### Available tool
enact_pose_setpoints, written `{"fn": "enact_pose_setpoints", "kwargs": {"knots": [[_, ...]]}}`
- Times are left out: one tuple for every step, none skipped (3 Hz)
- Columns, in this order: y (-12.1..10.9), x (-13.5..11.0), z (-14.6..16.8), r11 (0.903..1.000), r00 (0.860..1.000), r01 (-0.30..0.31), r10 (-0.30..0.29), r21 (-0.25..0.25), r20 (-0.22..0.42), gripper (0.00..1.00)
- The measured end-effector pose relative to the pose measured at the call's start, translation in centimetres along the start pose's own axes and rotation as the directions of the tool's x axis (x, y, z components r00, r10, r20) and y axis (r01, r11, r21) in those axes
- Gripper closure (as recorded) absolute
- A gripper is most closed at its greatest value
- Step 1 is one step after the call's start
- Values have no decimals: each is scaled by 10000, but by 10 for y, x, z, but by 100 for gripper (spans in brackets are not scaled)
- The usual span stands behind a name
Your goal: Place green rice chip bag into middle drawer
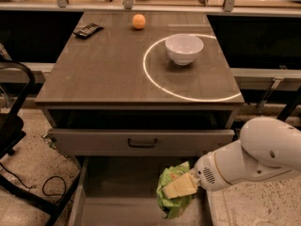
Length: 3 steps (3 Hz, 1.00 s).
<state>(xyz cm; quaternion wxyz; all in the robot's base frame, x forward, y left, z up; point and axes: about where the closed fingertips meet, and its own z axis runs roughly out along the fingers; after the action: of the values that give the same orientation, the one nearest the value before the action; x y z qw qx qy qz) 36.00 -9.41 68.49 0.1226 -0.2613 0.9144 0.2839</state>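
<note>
The green rice chip bag (172, 197), crumpled light-green foil, hangs in my gripper (181, 188) over the right part of the open middle drawer (117, 192). The drawer is a wide grey-brown tray pulled out below the cabinet. My gripper comes in from the right on a white arm (254, 161). Its pale fingers (178, 186) are shut on the bag. The bag's lower end is near the drawer floor; I cannot tell whether it touches.
Above the open tray is a drawer front with a dark handle (142, 143). On the cabinet top stand a white bowl (184, 48), an orange ball (138, 21) and a small dark wrapper (88, 29). A black chair (14, 126) and cables are at left.
</note>
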Motion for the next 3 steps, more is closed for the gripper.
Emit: {"fn": "enact_pose_setpoints", "kwargs": {"knots": [[-5,-6,38,9969,9987,-282,312,-728,400,100],[1,-16,66,9914,9966,-338,429,-1261,698,100],[1,-16,66,9917,9967,-328,417,-1246,693,100]]}}
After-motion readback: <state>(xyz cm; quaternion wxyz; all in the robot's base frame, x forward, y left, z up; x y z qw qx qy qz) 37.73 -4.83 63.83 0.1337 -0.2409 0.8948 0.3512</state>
